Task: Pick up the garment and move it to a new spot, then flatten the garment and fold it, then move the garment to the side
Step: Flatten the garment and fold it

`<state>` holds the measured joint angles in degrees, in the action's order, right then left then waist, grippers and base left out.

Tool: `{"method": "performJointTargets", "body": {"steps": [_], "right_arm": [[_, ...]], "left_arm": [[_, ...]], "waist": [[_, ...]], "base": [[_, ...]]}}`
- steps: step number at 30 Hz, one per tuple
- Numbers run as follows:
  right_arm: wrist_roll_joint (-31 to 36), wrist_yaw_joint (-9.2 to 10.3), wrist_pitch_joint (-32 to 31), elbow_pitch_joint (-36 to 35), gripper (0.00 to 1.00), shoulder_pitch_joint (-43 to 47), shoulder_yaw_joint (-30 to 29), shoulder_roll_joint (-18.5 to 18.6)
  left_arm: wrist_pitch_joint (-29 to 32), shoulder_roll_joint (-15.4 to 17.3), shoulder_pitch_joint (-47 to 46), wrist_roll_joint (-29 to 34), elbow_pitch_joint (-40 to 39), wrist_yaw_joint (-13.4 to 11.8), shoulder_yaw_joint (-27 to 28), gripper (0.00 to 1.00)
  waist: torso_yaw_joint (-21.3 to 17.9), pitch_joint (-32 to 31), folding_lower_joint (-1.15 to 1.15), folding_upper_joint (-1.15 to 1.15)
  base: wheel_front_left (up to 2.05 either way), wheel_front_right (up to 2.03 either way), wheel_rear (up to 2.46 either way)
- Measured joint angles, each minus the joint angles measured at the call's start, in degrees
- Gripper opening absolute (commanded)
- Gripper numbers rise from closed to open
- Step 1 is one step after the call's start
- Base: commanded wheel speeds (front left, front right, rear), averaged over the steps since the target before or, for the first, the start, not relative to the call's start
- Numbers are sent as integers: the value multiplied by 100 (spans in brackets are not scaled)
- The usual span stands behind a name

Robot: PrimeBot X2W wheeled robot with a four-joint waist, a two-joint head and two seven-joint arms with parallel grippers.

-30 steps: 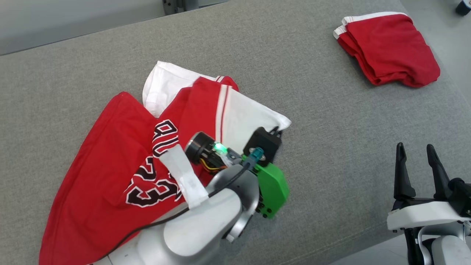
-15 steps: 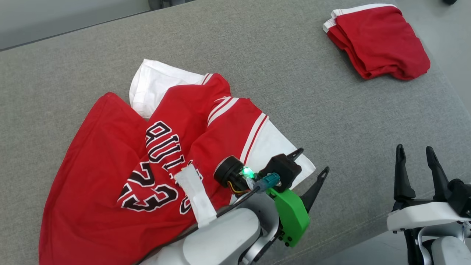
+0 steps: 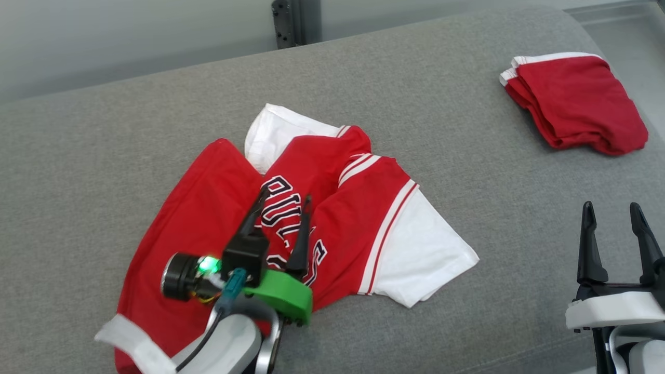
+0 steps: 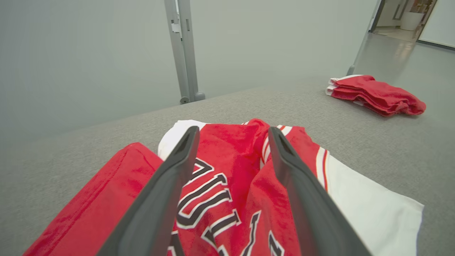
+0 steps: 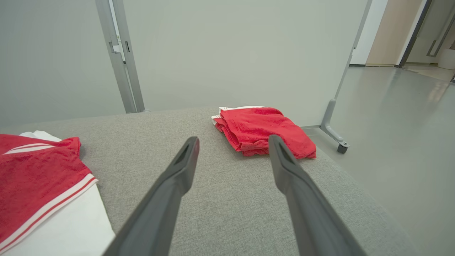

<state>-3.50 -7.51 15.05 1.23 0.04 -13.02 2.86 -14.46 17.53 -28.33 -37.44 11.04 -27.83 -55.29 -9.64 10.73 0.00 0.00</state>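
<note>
A red and white garment [image 3: 353, 208] with black lettering lies crumpled on the grey cushioned surface [image 3: 130, 135], a white sleeve spread toward the right. Over its lettered middle hovers my left gripper [image 3: 287, 196], open, fingers apart and nothing between them; the left wrist view shows the same garment [image 4: 231, 170] between and beyond those fingers [image 4: 170, 185]. My right gripper [image 3: 613, 208] stands open near the front right edge, away from the garment, holding nothing. In the right wrist view the garment's sleeve [image 5: 46, 185] lies at the lower left.
A folded red garment with white trim [image 3: 576, 101] rests at the far right of the surface, also in the left wrist view [image 4: 376, 94] and the right wrist view [image 5: 265, 131]. A metal post [image 3: 291, 21] stands behind. Floor lies beyond the right edge.
My left gripper has opened and let go of the garment's white sleeve, then swung left over the lettering. The sleeve now lies spread out. The head camera has shifted.
</note>
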Motion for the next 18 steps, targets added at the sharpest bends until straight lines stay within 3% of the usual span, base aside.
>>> {"method": "performJointTargets", "body": {"steps": [4, 7, 10, 11, 18], "right_arm": [[82, -1, 0, -75, 100, 113, -46, -2], [116, -1, 0, -67, 100, 221, -115, 13], [131, -1, 0, 3, 100, 316, -101, 24], [148, 0, 0, 63, 100, 359, -101, 25], [151, 0, 0, 246, 100, 586, 8, 13]], "left_arm": [[-34, 353, 803, 138, -254, -457, 599, 100], [-58, 495, 1326, 358, -516, -560, 1081, 100], [-58, 583, 1913, 642, -608, -425, 1551, 100], [-56, 644, 2259, 798, -638, -196, 1883, 100], [-66, 509, 3295, 1244, -366, 380, 3074, 100]], "waist": [[290, -238, 0, 0], [523, -386, 0, 0], [767, -524, 0, 0], [906, -612, 0, 0], [1221, -978, 0, 0]], "base": [[0, 0, 0], [0, 0, 0], [0, 0, 0], [0, 0, 0], [0, 0, 0]]}}
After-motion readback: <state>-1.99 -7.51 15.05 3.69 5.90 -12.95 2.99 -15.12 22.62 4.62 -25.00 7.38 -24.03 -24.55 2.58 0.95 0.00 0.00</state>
